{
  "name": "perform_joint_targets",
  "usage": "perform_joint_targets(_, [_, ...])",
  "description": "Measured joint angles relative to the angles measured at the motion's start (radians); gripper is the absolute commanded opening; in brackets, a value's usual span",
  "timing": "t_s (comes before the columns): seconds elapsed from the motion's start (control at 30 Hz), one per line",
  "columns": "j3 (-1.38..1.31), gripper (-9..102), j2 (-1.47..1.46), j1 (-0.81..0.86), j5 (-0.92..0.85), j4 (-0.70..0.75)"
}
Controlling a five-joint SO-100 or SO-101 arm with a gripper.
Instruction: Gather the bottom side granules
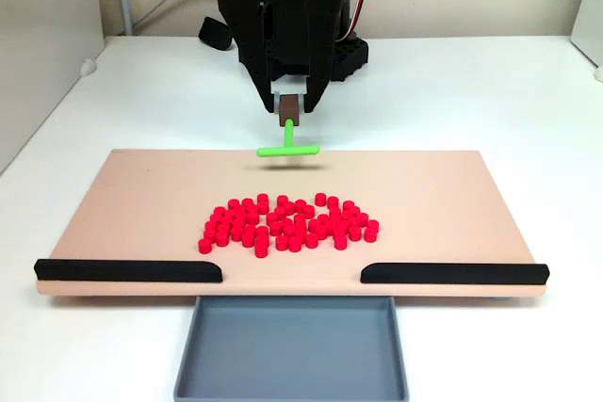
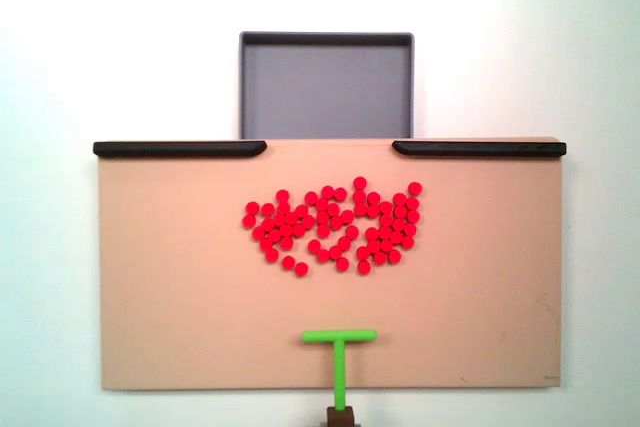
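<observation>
While the claw grips the green T-stick, its crossbar should sweep squarely toward six o'clock, herding the granules.

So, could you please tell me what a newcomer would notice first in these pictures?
Probably the cluster of red granules in the middle of the tan board. Next, the green T-shaped stick held by the gripper at the board's far edge, and the grey tray below the gap between the black rails.
</observation>
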Motion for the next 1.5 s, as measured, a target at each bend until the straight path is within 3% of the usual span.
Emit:
perform_joint_targets(0.43, [0.000,0,-0.064,-0.014,0.023,-0.078])
perform_joint_targets(1.5, [-0.075,0,-0.164,-0.023,0.028,-0.080])
